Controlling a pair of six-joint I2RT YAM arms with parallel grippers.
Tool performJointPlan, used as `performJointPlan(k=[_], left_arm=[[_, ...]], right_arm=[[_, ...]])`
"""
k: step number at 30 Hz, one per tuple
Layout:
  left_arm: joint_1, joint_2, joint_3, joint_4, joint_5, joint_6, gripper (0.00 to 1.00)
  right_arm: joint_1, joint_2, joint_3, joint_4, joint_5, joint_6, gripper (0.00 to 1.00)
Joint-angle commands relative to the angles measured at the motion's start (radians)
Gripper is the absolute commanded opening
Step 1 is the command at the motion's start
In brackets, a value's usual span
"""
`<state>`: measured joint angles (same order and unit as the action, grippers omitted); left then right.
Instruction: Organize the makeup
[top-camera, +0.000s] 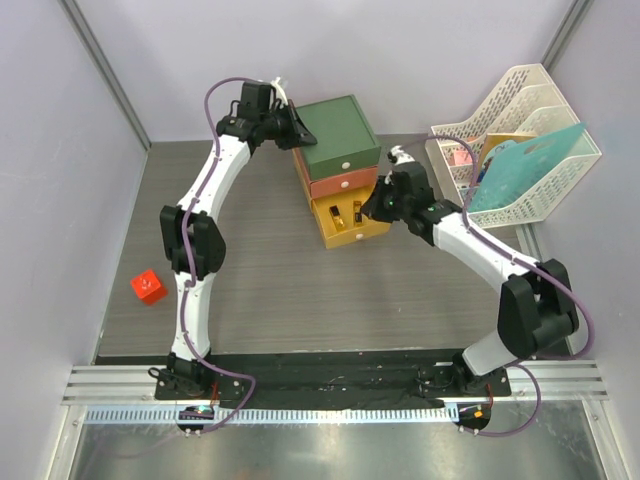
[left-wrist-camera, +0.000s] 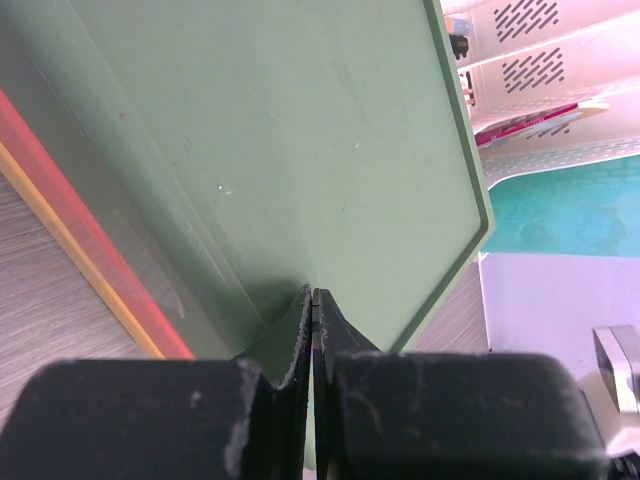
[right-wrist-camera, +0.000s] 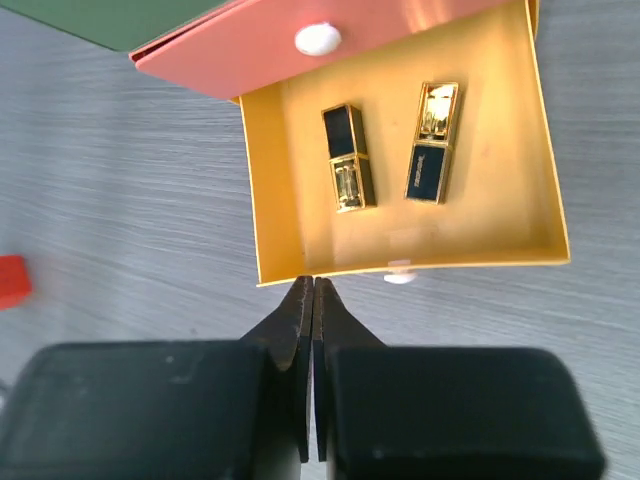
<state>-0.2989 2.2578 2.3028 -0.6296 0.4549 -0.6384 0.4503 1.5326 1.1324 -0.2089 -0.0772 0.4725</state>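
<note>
From overhead, the right gripper (top-camera: 370, 208) covers part of the right end of the open yellow drawer (top-camera: 355, 238), and the two lipsticks (top-camera: 336, 215) in it are only tiny dark-and-gold specks. The green drawer (top-camera: 347, 165) and orange drawer (top-camera: 345, 186) are shut, insides hidden. In the left wrist view the green top (left-wrist-camera: 300, 150) runs off the upper and left edges; whether the left gripper (left-wrist-camera: 312, 300) touches its rim, I can't tell. The white rack (left-wrist-camera: 540, 60) at upper right is cropped, its contents too small to name. In the right wrist view the red cube (right-wrist-camera: 12, 282) is cut by the left edge.
</note>
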Motion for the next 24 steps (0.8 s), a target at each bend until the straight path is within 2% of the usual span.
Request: performJointPlan(k=[1, 10, 17, 24], left_arm=[[0.020, 0.128, -0.057, -0.303, -0.116, 0.086, 0.00], [0.024, 0.132, -0.045, -0.302, -0.114, 0.082, 0.00], [0.029, 0.128, -0.052, -0.303, -0.114, 0.083, 0.00], [0.030, 0.123, -0.051, -0.300, -0.105, 0.077, 0.00]], right_arm=[[-0.033, -0.029, -0.115, 0.183, -0.183, 0.175, 0.01], [-0.047, -0.009, -0.307, 0.355, -0.286, 0.351, 0.01], [-0.047, 0.096, -0.273, 0.353, -0.262, 0.327, 0.01], [-0.048, 0.170, -0.232, 0.373, -0.164, 0.341, 0.01]])
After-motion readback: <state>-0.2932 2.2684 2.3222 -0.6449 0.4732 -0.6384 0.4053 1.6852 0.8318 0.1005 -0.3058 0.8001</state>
